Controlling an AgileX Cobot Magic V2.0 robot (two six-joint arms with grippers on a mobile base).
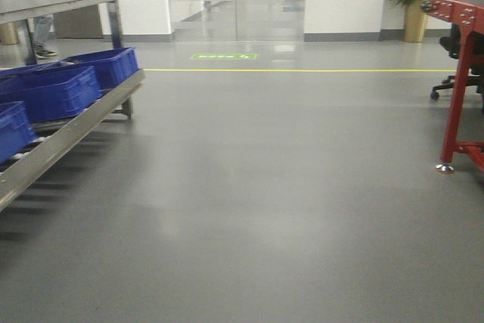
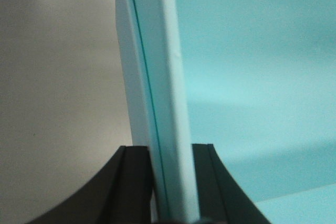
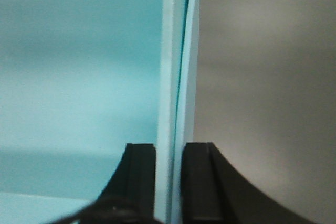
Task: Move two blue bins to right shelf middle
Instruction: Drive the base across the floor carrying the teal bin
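**Left wrist view: pale blue bins (image 2: 252,77) pinched by both grippers**

Clamped on a double wall with a thin dark seam by the left gripper (image 2: 170,153), black fingers tight on either face. Pinched the same way by the right gripper (image 3: 169,150). Seen ahead: dark blue bins (image 1: 57,92) on a metal shelf (image 1: 76,130) at left, red frame (image 1: 457,88) at right.

Pinching the pale cyan-blue bins (image 2: 160,77) at the rim between black jaws, on the left and on the right (image 3: 176,77). Smooth, plain, faintly glossy plastic. Two thick edges pressed flat together with a thin dark seam between, apparently nested. Filling both wrist views, blurred by closeness.
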